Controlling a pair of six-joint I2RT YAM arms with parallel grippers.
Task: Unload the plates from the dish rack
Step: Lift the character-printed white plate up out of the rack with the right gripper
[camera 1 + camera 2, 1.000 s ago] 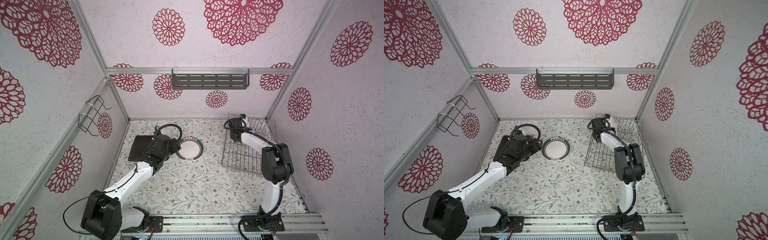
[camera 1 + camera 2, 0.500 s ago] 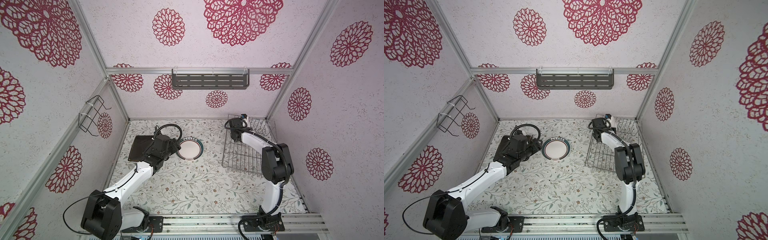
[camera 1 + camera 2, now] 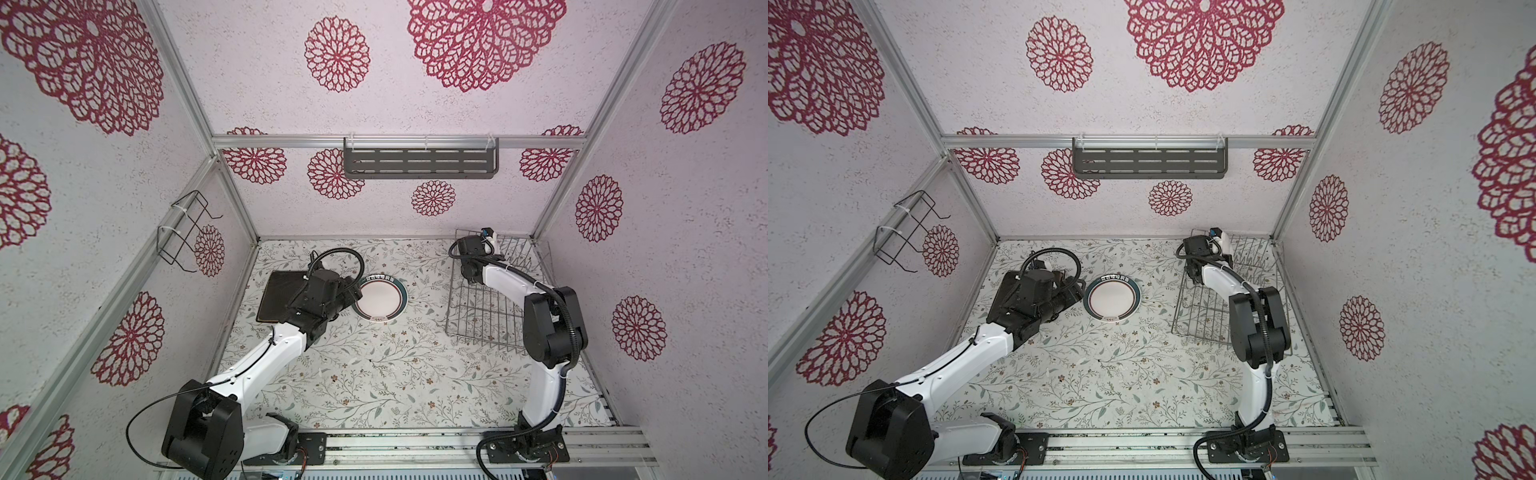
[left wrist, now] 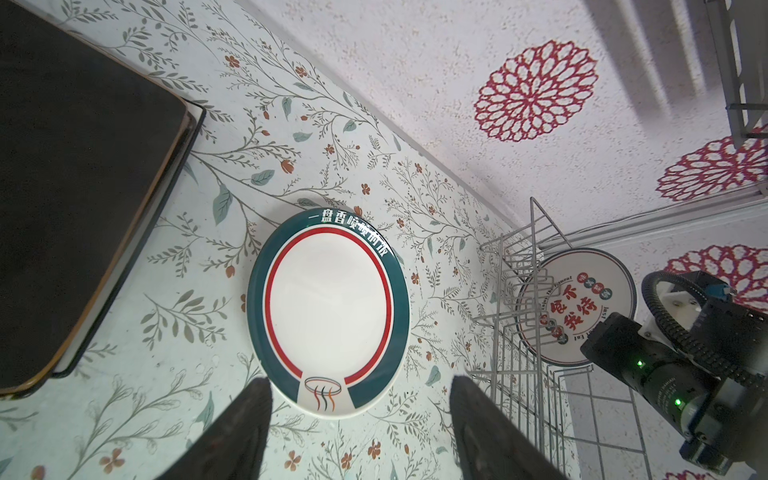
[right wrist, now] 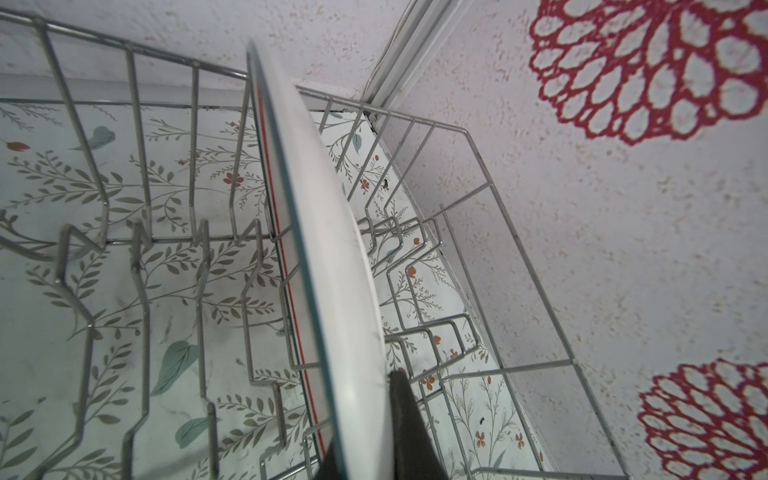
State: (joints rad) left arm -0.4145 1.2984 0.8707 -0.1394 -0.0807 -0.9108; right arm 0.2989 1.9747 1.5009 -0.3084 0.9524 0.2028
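Now right fingers (image 5: 405, 419) clamping racked plate (image 5: 332, 270)

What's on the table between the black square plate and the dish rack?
A round teal-rimmed plate lying flat, seen in the left wrist view and both top views.

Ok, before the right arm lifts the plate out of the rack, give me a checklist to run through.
1. Grip: right claw shut on the rim of the round plate: ok.
2. Seating: round plate stands on edge between the wires of the dish rack: ok.
3. How far the grip reaches past the rim: cannot tell.
4. Other arm: left claw open and empty: ok.
5. Clearance: left claw is apart from the dish rack, over the green-rimmed plate on the table: ok.
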